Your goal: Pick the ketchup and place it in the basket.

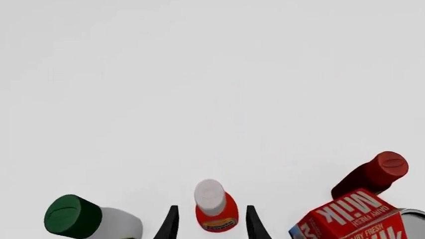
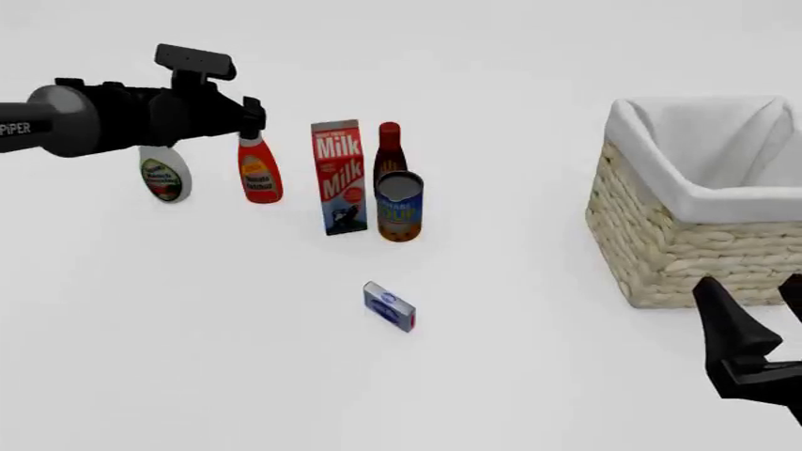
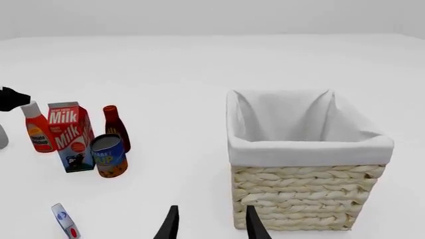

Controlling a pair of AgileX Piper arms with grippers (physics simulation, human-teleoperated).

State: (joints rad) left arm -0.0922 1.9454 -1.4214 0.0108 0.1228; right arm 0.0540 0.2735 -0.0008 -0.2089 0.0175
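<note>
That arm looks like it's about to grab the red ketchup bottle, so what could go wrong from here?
1. The open fingers of the left gripper straddle the bright red ketchup squeeze bottle near its white cap; so high a grip might tip it.
2. The white bottle with the green cap and the red milk carton stand close by and could get bumped.

Cut off at the frame edge in the front view: right gripper [image 2: 762, 331] and basket [image 2: 701, 202]. Partly hidden behind the left arm: white bottle [image 2: 165, 178]. Unreadable: small box [image 2: 390, 306] print.
</note>
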